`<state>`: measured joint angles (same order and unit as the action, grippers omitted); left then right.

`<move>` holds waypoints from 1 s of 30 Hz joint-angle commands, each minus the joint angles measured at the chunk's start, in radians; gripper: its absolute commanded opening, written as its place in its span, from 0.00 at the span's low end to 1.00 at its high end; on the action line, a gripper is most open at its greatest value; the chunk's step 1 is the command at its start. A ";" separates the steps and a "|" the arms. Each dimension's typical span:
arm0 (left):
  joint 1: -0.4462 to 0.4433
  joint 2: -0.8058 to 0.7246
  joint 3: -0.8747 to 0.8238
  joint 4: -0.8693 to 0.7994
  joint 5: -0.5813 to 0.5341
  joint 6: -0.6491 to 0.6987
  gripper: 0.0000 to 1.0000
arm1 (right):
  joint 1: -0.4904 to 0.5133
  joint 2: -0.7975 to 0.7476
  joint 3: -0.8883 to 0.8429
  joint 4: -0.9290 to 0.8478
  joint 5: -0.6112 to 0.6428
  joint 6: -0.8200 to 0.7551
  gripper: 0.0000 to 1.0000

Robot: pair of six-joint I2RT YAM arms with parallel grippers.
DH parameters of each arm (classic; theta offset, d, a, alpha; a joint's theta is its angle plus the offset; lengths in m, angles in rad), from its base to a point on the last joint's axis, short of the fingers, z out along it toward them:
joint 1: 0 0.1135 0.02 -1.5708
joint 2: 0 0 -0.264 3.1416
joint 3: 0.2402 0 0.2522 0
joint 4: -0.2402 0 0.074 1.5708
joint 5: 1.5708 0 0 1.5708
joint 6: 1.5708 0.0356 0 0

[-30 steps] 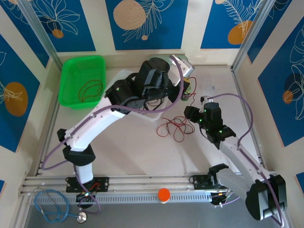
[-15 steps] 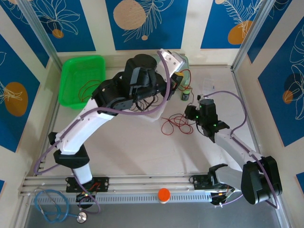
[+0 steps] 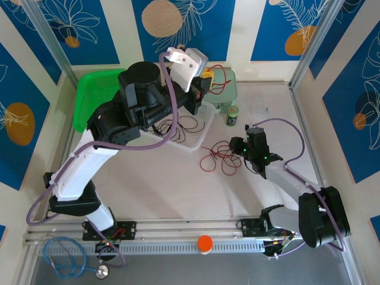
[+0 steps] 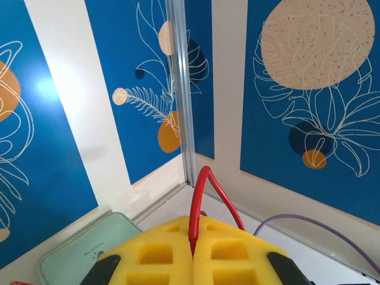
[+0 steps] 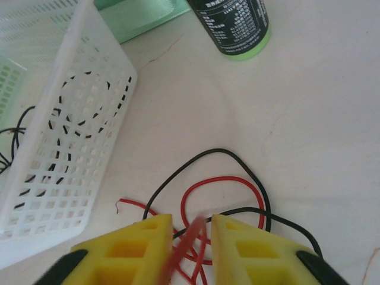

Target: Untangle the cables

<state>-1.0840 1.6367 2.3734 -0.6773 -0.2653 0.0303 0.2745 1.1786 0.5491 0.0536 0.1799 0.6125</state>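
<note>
High over the basket (image 3: 205, 122), the left gripper (image 4: 193, 237) is clamped on the red cable (image 4: 206, 189). Just right of the basket, red cable and black cable (image 5: 221, 152) lie tangled on the table (image 3: 166, 190). There the right gripper (image 5: 192, 222) has its jaws slightly apart around a red strand.

- Dark bottle (image 5: 233, 27), at 12 o'clock in my right wrist view: dense white print on its label, too blurred for me to read.
- Mint-green box (image 4: 77, 255), at 8 o'clock in my left wrist view: one tiny printed line, illegible.
- Nothing legible anywhere.
</note>
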 commanded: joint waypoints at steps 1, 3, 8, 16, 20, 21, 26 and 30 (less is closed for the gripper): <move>0.001 -0.023 -0.014 0.029 -0.033 0.019 0.00 | 0.004 -0.101 0.026 -0.021 -0.055 -0.035 0.42; 0.000 -0.026 -0.018 0.026 -0.051 0.022 0.00 | 0.013 -0.191 0.049 -0.064 -0.088 -0.093 0.52; 0.003 -0.028 -0.032 0.017 -0.125 0.031 0.00 | 0.059 -0.396 0.130 -0.192 -0.162 -0.240 0.70; 0.057 -0.020 -0.034 -0.025 -0.383 0.073 0.00 | 0.129 -0.458 0.315 -0.386 -0.202 -0.273 0.75; 0.264 -0.030 -0.055 -0.129 -0.316 -0.050 0.00 | 0.155 -0.442 0.378 -0.494 -0.172 -0.241 0.78; 0.331 -0.038 -0.082 -0.141 -0.269 -0.089 0.00 | 0.160 -0.436 0.390 -0.521 -0.166 -0.233 0.78; 0.597 -0.073 -0.245 -0.123 -0.102 -0.209 0.00 | 0.184 -0.419 0.412 -0.607 -0.159 -0.187 0.81; 0.791 -0.077 -0.385 -0.055 0.035 -0.286 0.00 | 0.204 -0.413 0.398 -0.639 -0.157 -0.154 0.81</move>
<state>-0.3748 1.5932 2.0521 -0.7696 -0.3630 -0.1600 0.4644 0.7650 0.9325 -0.5205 0.0158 0.4202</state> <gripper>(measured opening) 0.045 0.812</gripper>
